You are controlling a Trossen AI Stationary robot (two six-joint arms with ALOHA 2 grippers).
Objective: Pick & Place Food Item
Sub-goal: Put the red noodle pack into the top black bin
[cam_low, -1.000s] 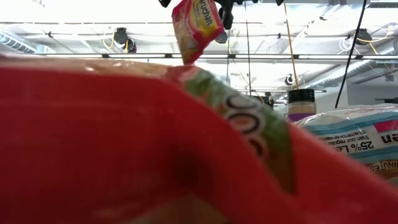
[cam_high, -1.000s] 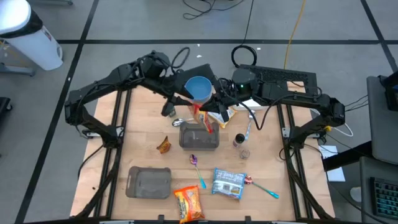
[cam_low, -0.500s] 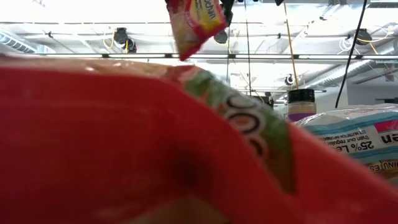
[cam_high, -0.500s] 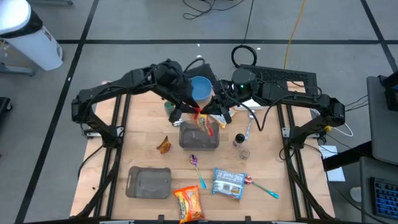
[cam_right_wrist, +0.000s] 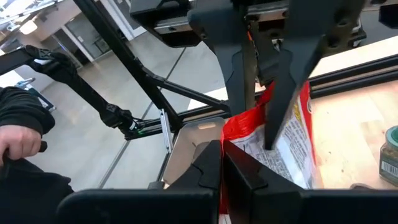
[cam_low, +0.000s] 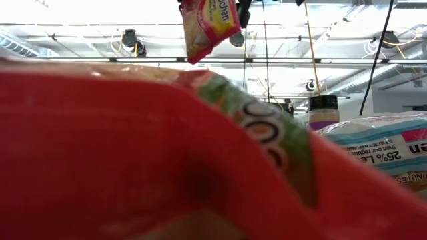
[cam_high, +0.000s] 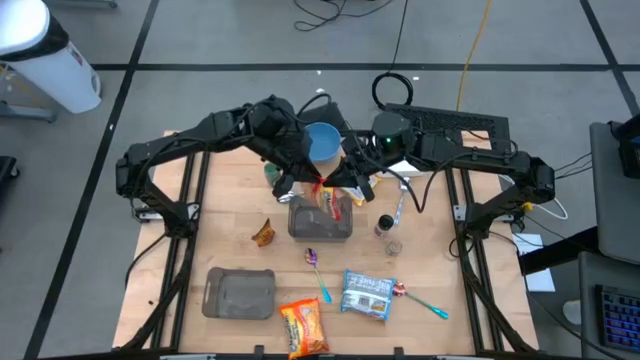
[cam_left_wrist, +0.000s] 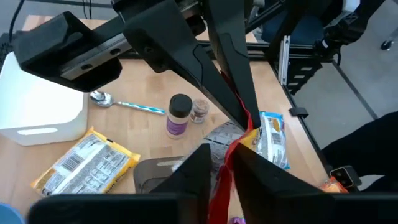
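A red and yellow noodle packet [cam_high: 329, 199] hangs in the air over a grey container [cam_high: 320, 222] at the table's middle. It also shows at the low view's top edge [cam_low: 208, 25]. My left gripper [cam_high: 311, 184] comes from the table's left and my right gripper [cam_high: 338, 187] from its right. They meet at the packet's top, and only the right one is shut on it. In the left wrist view the right gripper's fingers [cam_left_wrist: 236, 93] converge on the packet's red corner. My left gripper is closing on the packet's red upper edge [cam_left_wrist: 224, 173] between its two fingers. The fingers slant downward from the table's left. The packet hangs below them, clear of the grey container. My right gripper pinches the same top edge [cam_right_wrist: 231, 134] between its two shut fingers, close beside the left gripper's fingers [cam_right_wrist: 244, 68]. It comes nearly level from the table's right. The packet's printed body [cam_right_wrist: 283, 149] hangs down from the hold.
A blue bowl [cam_high: 320, 142] and a white box [cam_high: 402, 168] stand behind the grippers. A grey tray [cam_high: 240, 293], an orange packet [cam_high: 303, 326], a blue packet [cam_high: 366, 295], two spoons [cam_high: 319, 272] [cam_high: 422, 301], a spice jar [cam_high: 385, 224] and a small snack [cam_high: 263, 233] lie nearer.
My left gripper has gone toward the table's right and a little down, up to the packet's top beside my right gripper. It has kept still for the last half second. The packet has swung slightly while hanging from my right gripper.
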